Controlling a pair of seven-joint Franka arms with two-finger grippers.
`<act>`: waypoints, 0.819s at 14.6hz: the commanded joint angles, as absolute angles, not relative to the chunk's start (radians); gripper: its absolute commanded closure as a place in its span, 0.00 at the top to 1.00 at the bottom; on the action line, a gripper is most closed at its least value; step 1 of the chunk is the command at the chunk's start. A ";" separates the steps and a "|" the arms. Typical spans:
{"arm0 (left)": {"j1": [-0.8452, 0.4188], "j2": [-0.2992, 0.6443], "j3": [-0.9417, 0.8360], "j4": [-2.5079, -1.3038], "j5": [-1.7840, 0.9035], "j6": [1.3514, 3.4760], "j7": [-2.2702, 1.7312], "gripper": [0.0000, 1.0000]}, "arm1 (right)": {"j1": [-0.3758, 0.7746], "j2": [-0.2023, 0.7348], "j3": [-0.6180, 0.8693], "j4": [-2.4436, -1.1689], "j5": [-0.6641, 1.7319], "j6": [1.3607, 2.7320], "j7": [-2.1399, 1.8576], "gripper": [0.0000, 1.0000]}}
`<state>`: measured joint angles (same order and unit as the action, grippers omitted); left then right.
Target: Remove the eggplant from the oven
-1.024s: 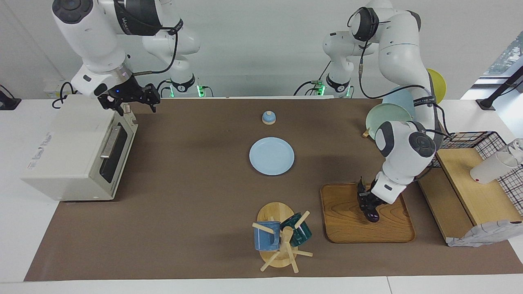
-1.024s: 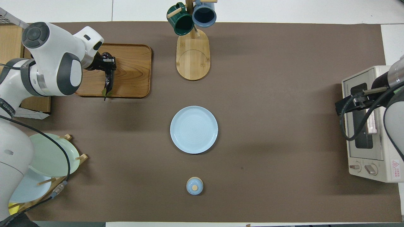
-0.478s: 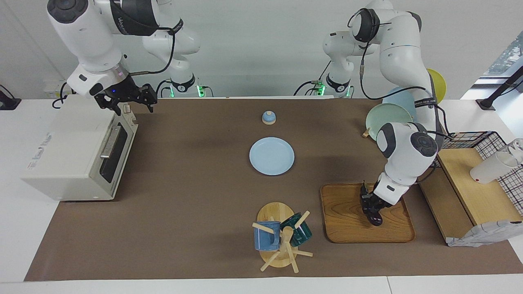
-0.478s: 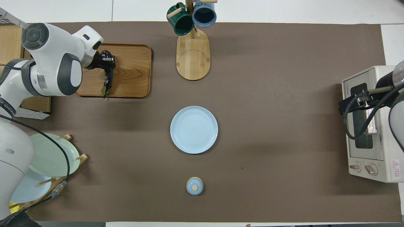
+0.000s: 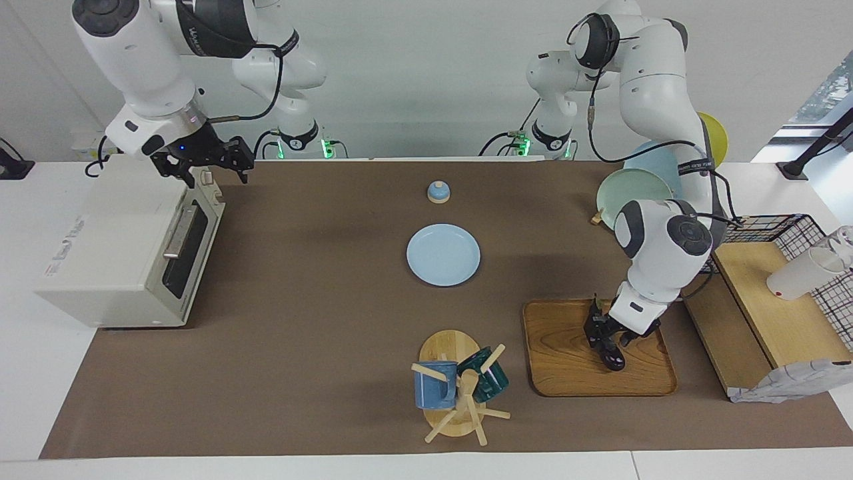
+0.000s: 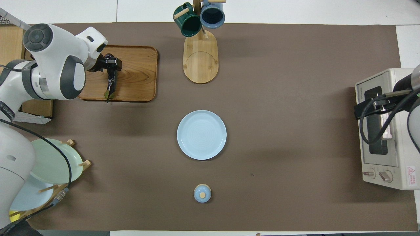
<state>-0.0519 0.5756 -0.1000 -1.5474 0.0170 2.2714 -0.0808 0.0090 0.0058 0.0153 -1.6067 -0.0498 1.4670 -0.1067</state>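
Two white robot arms work at a table covered with a brown mat. The eggplant (image 6: pixel 111 86), a slim dark purple vegetable, lies on a wooden tray (image 6: pixel 137 73) toward the left arm's end of the table, at about ten o'clock from the pale blue plate (image 6: pixel 201 134) in the overhead view. So it is already out of the oven (image 5: pixel 126 243), which sits at the right arm's end with its dark glass door shut, well apart from the tray. The left gripper (image 5: pixel 606 341) is low over the tray, right at the eggplant's thicker end, while the green stem end points back toward the robots. Whether its fingers grip the eggplant or have let go cannot be told. That low reach suggests the eggplant is being set down here, on a flat rimmed surface where it will not roll away. The right gripper (image 5: pixel 205 163) hovers by the middle of the oven's front edge, fingers spread apart and holding nothing, likely because the door work is finished. A small blue lidded pot (image 6: pixel 202 193) stands at six o'clock from the plate, and a mug rack (image 6: pixel 200 39) at twelve o'clock.
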 commanded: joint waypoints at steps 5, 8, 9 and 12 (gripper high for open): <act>-0.046 0.483 -0.101 -1.506 0.026 2.122 -0.078 1.00 | -0.003 -0.011 0.021 -1.617 -0.032 1.466 -0.098 1.00; -0.032 0.401 -0.103 -1.513 0.026 2.022 -0.087 1.00 | -0.002 -0.012 0.021 -1.617 -0.032 1.466 -0.098 1.00; -0.031 0.378 -0.103 -1.514 0.026 1.993 -0.087 1.00 | -0.002 -0.012 0.021 -1.617 -0.032 1.465 -0.098 1.00; -0.031 0.290 -0.101 -1.514 0.026 1.870 -0.089 1.00 | -0.002 -0.012 0.021 -1.617 -0.032 1.466 -0.098 1.00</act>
<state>-0.0362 0.3604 -0.0992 -1.4917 0.0171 1.9448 -0.0819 0.0090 0.0016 0.0156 -1.6067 -0.0498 1.4670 -0.1067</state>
